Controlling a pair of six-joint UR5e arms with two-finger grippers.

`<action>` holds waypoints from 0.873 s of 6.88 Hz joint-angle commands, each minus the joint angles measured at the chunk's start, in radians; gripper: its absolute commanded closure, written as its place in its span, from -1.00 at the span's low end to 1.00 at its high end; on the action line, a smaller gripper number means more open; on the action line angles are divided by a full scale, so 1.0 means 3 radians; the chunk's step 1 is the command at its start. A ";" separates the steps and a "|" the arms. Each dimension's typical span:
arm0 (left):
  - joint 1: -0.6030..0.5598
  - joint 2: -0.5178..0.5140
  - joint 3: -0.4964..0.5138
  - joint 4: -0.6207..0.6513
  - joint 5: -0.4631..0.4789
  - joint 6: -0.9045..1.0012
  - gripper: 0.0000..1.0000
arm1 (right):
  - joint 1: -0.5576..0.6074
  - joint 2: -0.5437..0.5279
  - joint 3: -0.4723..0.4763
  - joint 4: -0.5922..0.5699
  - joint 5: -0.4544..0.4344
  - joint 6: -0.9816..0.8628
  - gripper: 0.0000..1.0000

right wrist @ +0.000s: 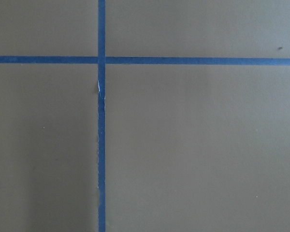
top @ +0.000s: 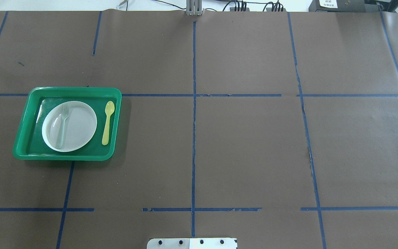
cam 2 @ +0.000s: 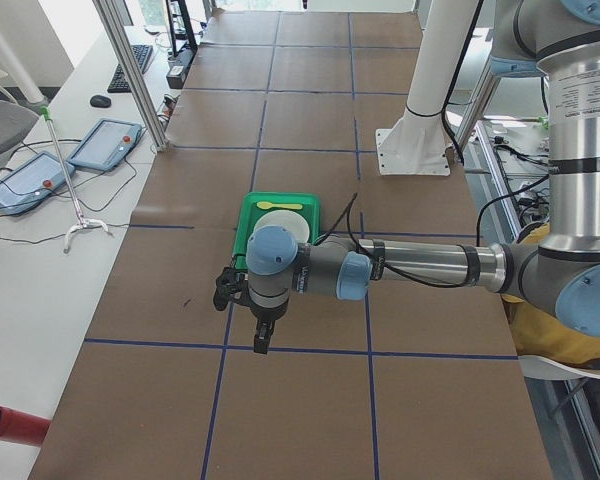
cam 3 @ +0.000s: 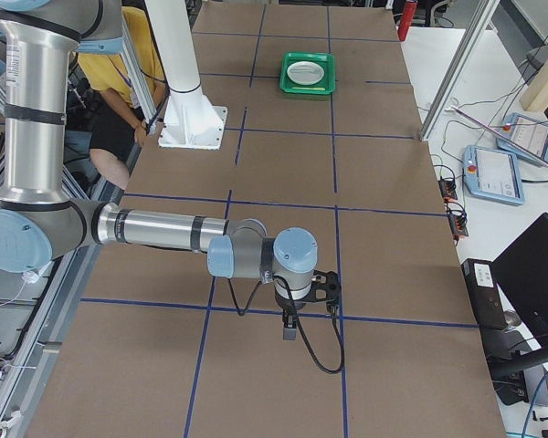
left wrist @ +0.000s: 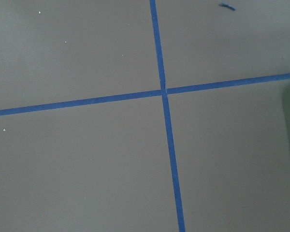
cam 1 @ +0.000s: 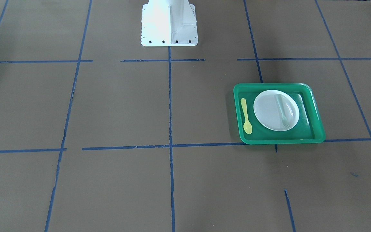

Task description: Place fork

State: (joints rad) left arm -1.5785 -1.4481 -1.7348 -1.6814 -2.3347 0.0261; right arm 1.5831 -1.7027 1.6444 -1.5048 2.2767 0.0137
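Observation:
The pale translucent fork [cam 1: 283,111] lies along the robot's-left part of a white plate [cam 1: 269,111] inside a green tray [cam 1: 279,141]. In the overhead view the fork [top: 62,124] lies on the plate [top: 79,126] with its tines pointing away from the robot. A yellow spoon [top: 107,122] lies in the tray [top: 64,157] beside the plate. My left gripper [cam 2: 261,340] hangs high above the table, near the tray's outer side. My right gripper [cam 3: 289,328] hangs over bare table, far from the tray. Both show only in the side views, so I cannot tell whether they are open or shut.
The table is covered in brown paper with a blue tape grid. The white robot base [cam 1: 169,25] stands at the robot's edge, mid table. Both wrist views show only paper and crossing tape lines.

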 commanded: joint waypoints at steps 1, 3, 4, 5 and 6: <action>0.0015 -0.0010 0.0005 0.0006 0.0000 0.0000 -1.00 | 0.0000 0.0000 0.0000 0.0000 0.0004 -0.0005 -1.00; 0.0015 -0.0041 -0.0031 -0.0050 -0.0010 0.0010 -1.00 | 0.0000 0.0000 0.0000 0.0000 -0.0001 0.0000 -1.00; 0.0101 -0.0127 -0.0087 -0.0294 -0.0015 -0.0015 -1.00 | 0.0000 0.0000 0.0000 0.0000 -0.0001 -0.0005 -1.00; 0.0335 -0.0168 -0.0178 -0.0321 -0.0081 -0.0268 -1.00 | 0.0000 0.0000 0.0000 0.0000 -0.0001 0.0000 -1.00; 0.0616 -0.0310 -0.0311 -0.0377 -0.0062 -0.0868 -1.00 | 0.0000 0.0000 0.0000 0.0000 0.0004 0.0000 -1.00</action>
State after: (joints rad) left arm -1.4803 -1.5028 -1.7881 -1.7718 -2.3512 -0.0771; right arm 1.5831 -1.7027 1.6444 -1.5048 2.2768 0.0134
